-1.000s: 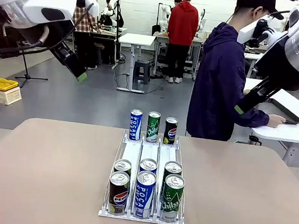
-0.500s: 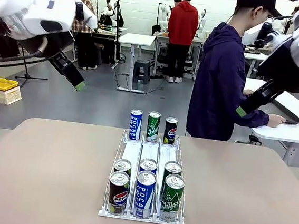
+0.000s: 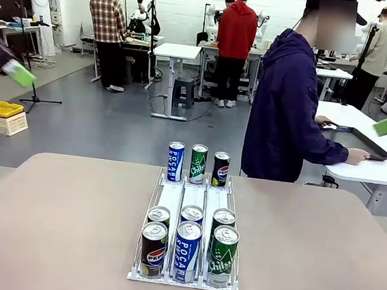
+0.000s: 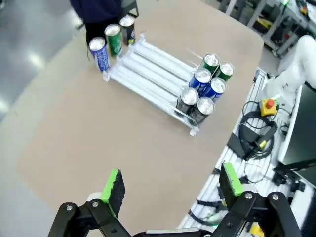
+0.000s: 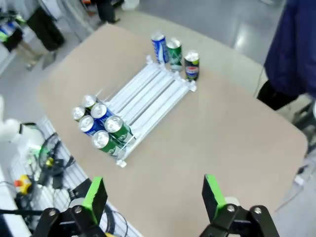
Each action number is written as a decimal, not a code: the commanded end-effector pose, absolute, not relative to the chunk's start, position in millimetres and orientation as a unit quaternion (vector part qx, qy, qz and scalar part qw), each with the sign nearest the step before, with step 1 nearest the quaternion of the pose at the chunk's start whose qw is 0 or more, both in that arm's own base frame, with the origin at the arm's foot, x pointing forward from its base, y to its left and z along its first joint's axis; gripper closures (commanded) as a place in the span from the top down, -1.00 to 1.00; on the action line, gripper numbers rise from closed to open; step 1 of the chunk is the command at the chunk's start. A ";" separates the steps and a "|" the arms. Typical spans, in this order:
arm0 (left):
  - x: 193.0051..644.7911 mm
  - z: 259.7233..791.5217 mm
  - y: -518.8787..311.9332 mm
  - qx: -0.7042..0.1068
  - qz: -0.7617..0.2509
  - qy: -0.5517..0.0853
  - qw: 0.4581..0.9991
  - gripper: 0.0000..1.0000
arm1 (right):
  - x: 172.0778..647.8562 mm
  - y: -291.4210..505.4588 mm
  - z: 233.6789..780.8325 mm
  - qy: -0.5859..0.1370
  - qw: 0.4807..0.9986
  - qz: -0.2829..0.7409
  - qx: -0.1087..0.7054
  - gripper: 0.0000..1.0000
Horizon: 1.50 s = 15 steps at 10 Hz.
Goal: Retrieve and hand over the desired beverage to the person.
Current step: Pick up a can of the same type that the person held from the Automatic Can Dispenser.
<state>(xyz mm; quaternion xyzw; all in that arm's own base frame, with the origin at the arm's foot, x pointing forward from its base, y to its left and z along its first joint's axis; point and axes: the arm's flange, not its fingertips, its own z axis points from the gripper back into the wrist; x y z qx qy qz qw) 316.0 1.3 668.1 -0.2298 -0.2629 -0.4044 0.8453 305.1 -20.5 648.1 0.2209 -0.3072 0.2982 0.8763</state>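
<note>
Left gripper [image 4: 172, 182] and right gripper [image 5: 154, 191] hang high, jaws spread wide, empty.
The table [image 3: 48, 227] hides the person's [image 3: 286, 113] legs; cans [image 3: 188, 247] stand in the rack [image 3: 171, 196].

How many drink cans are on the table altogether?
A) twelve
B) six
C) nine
C: six cans crowd the near end of the rack, and three more cans stand at its far end.
</note>
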 end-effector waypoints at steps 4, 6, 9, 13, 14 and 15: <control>319.1 649.8 67.6 -0.274 -0.259 -0.316 0.871 1.00 | 306.4 -85.7 638.3 -0.329 0.898 0.152 0.249 1.00; 325.4 647.3 77.9 -0.293 -0.214 -0.348 0.864 1.00 | 309.9 -88.4 630.9 -0.333 0.901 0.130 0.247 1.00; 318.7 653.8 80.3 -0.271 -0.256 -0.309 0.875 1.00 | 301.9 -96.4 639.3 -0.326 0.900 0.162 0.239 1.00; 318.7 653.8 80.3 -0.271 -0.256 -0.309 0.875 1.00 | 301.9 -96.4 639.3 -0.326 0.900 0.162 0.239 1.00; 318.7 653.8 80.3 -0.271 -0.256 -0.309 0.875 1.00 | 301.9 -96.4 639.3 -0.326 0.900 0.162 0.239 1.00; 318.7 653.8 80.3 -0.271 -0.256 -0.309 0.875 1.00 | 301.9 -96.4 639.3 -0.326 0.900 0.162 0.239 1.00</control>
